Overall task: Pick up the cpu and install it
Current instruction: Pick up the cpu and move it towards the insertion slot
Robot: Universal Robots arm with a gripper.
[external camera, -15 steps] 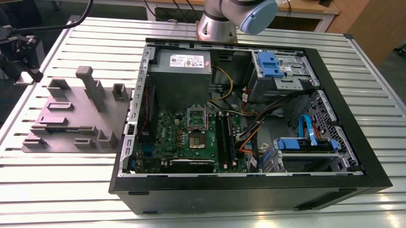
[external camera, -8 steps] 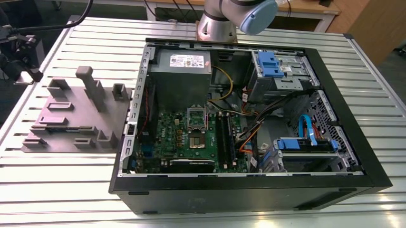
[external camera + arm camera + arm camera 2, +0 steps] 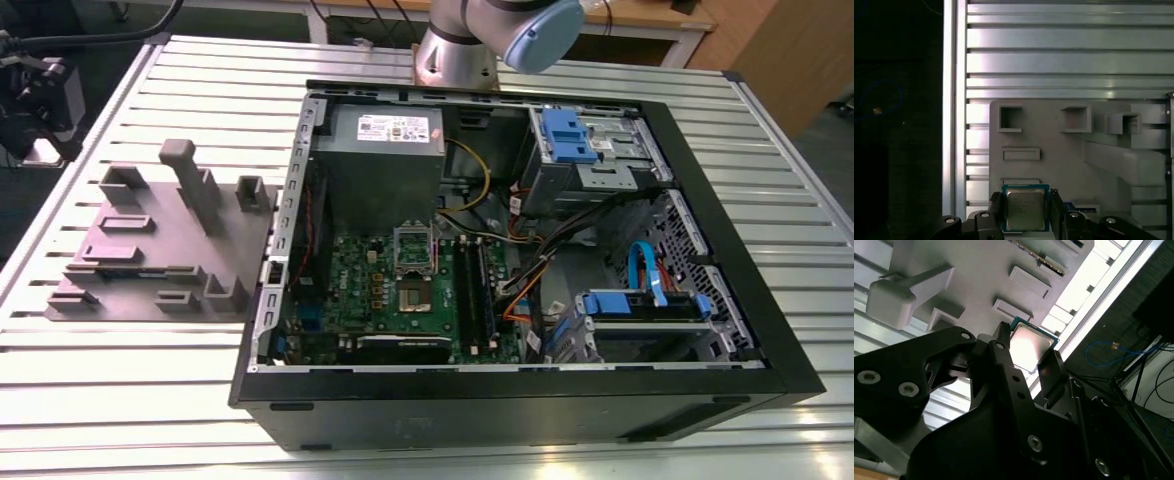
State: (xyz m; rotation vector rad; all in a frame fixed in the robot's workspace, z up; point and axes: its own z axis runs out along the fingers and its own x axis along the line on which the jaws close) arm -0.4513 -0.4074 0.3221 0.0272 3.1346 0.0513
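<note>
The cpu (image 3: 1025,208), a small square chip with a shiny metal top and a green-blue rim, sits between my two black fingers (image 3: 996,206). My gripper (image 3: 1025,201) is shut on the cpu and holds it above the grey fixture block (image 3: 1054,150). The second wrist view also shows the cpu (image 3: 1030,346) clamped in my gripper (image 3: 1029,354) over the grey fixture block (image 3: 979,270). The open computer case (image 3: 534,400) lies on the table in the exterior view, with the green motherboard (image 3: 354,270) and its open socket (image 3: 414,272) facing up.
The grey fixture block (image 3: 160,250) with its raised posts stands at the exterior view's left of the case. Black hardware with a cable (image 3: 34,95) hangs by the table's left edge. The arm's base (image 3: 461,55) rises behind the case. Cables, blue drive brackets (image 3: 641,303) and memory sticks (image 3: 470,285) crowd the case.
</note>
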